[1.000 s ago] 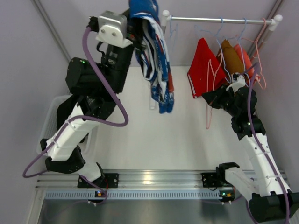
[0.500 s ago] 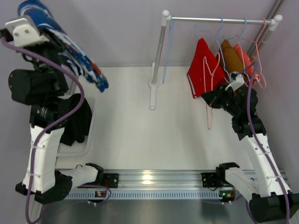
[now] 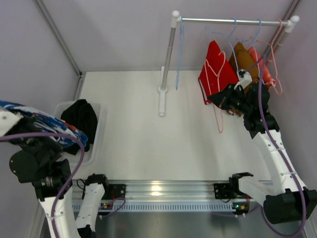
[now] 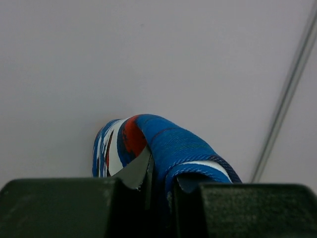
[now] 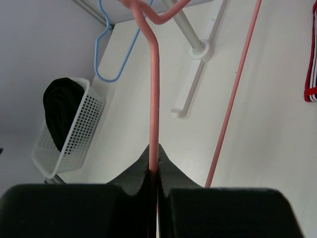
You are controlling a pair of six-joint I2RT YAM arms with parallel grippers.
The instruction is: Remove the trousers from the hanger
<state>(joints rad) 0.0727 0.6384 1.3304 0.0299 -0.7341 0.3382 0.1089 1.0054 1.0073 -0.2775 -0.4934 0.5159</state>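
Observation:
My left gripper [image 4: 161,171] is shut on the blue trousers [image 4: 168,141] with the white-red-black pattern. In the top view these trousers [image 3: 47,126] hang at the far left beside the basket, clear of any hanger. Black trousers [image 3: 81,116] lie in the white basket [image 3: 99,136]. My right gripper [image 5: 153,159] is shut on the wire of an empty pink hanger [image 5: 154,99], below the rail [image 3: 228,21] at the right. Red trousers [image 3: 215,69], brown trousers [image 3: 242,57] and orange-red trousers [image 3: 263,69] hang on hangers there.
The rack's white post [image 3: 166,64] stands on the table's middle back with an empty blue hanger [image 3: 178,54] beside it. Walls close in on the left, back and right. The right wrist view shows the basket [image 5: 74,134] far below.
My left arm has swung the blue patterned trousers from the rack's left end out to the far left and down beside the basket. The right gripper with the pink hanger has risen slightly.

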